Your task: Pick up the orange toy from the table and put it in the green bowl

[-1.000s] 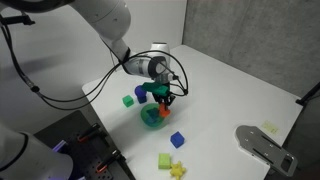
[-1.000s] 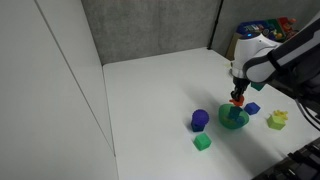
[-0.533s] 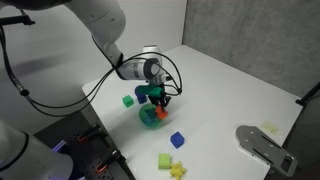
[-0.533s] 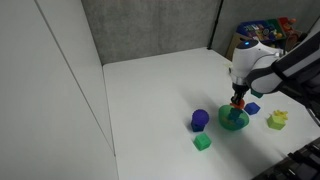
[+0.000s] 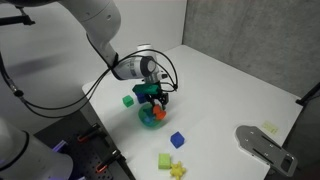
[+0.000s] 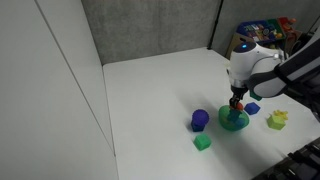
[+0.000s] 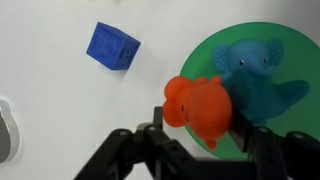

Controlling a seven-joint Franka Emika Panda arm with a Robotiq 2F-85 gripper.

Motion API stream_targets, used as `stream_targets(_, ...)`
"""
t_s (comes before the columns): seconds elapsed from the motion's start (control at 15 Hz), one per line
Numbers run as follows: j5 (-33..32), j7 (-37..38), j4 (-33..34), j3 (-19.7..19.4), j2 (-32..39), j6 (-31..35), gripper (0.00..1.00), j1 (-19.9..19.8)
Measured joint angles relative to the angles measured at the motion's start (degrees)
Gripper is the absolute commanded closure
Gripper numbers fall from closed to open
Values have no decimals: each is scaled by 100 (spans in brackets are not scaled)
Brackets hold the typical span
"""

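In the wrist view the orange toy (image 7: 200, 105), a small orange-red animal shape, sits between my gripper's (image 7: 200, 122) two black fingers and touches them. It hangs over the near rim of the green bowl (image 7: 205, 55). A blue elephant toy (image 7: 255, 75) lies inside the bowl. In both exterior views the gripper (image 5: 160, 99) (image 6: 237, 97) points down just above the bowl (image 5: 151, 118) (image 6: 234, 121), with the orange toy (image 5: 160, 107) (image 6: 237, 101) at its tip.
A blue cube (image 7: 113, 46) (image 5: 177, 139) (image 6: 253, 108) lies beside the bowl. A green cube (image 5: 128, 100) (image 6: 202, 142) and a purple piece (image 6: 199, 119) lie on its other side. A yellow-green block (image 5: 165, 160) and yellow star toy (image 5: 178, 170) rest near the table edge.
The gripper with the orange toy has barely moved over the bowl, but its fingers have opened wider.
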Motion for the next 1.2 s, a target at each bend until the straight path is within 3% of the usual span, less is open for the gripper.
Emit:
stream_targets(0.47,97,-31,-157,113,-330,-25,0,10)
stream_targets(0.87,1408,-1020,-132,675,-1078,-670,0,-473)
stream_targets(1.2,2193,-1753,25,790,-1756,-1598,0,-905)
